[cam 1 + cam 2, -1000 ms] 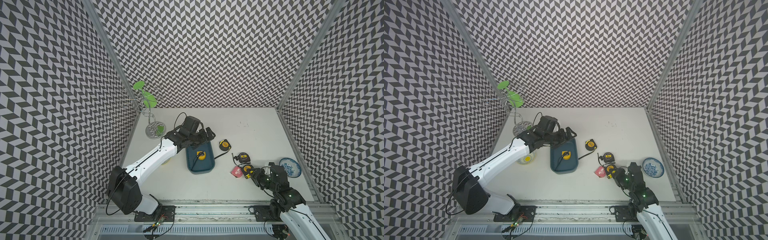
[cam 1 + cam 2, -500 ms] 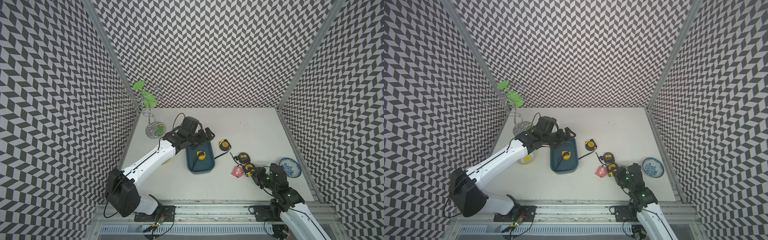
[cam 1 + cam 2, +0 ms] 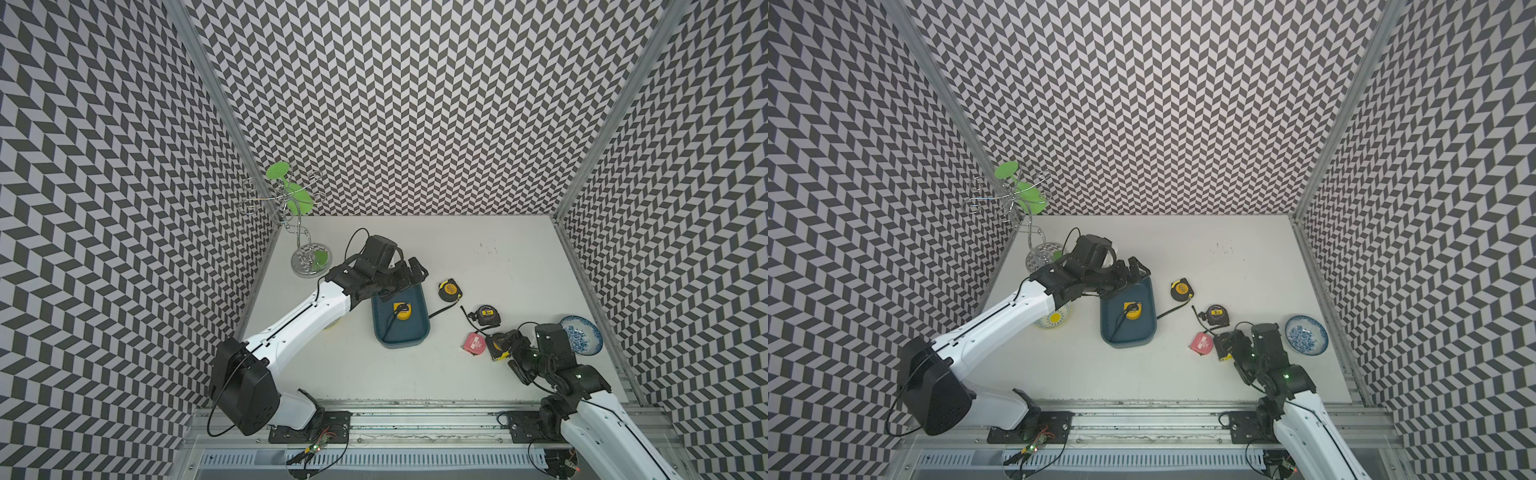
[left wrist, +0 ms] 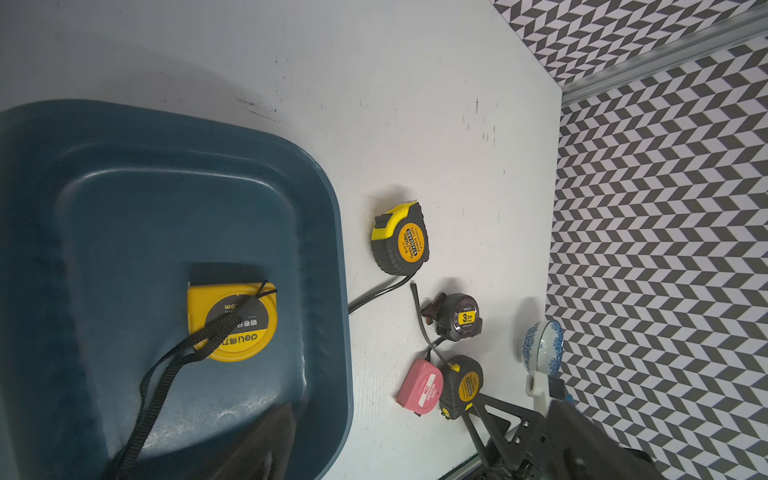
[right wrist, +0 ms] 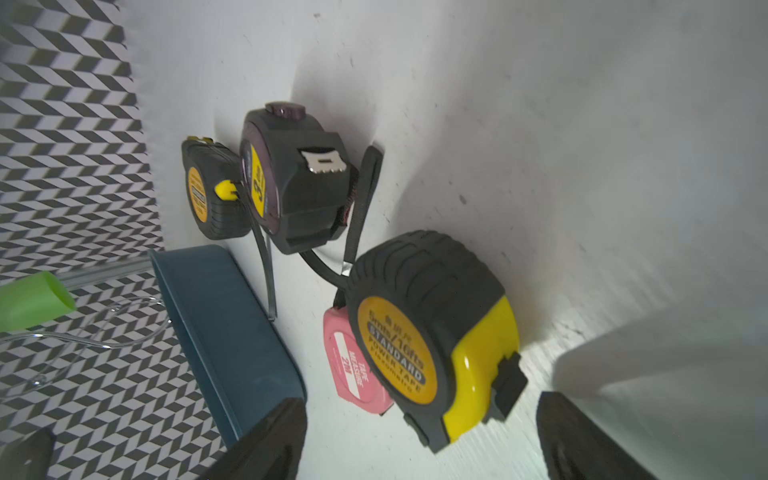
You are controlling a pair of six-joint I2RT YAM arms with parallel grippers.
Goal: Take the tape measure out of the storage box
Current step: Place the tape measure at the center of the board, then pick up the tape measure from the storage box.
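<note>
The right gripper (image 3: 510, 352) sits low over the white table (image 3: 498, 257) at the near right. Its jaws are spread wide on either side of a black rubber-cased tape measure with a yellow end (image 3: 496, 347). That tape measure rests on the table, and in the right wrist view neither finger (image 5: 266, 436) touches it, so nothing is gripped. A small pink plastic tape measure (image 3: 473, 344) lies just to its left, touching it. To the right, near the table's edge, is a blue-and-white patterned round dish (image 3: 580, 334).

A little farther off lies a small dark grey tape measure with a yellow label (image 3: 487, 315). Beyond it, farther left, is a second black-and-yellow tape measure (image 3: 449, 290).

The shallow dark teal plastic storage box (image 3: 419, 337) stands at mid-table, its long side running near to far. Inside it, toward the far half, a flat yellow tape measure with a round black label (image 3: 402, 311) lies face up. Its black wrist strap (image 4: 166, 374) trails toward the near end.

The left gripper (image 3: 405, 277) hangs over the far end of the box, with jaws fully apart and holding nothing. A yellow flower-patterned clear dish (image 3: 1054, 321) shows partly under the left arm. At the far left corner stands a chrome wire stand with green discs (image 3: 309, 266).
</note>
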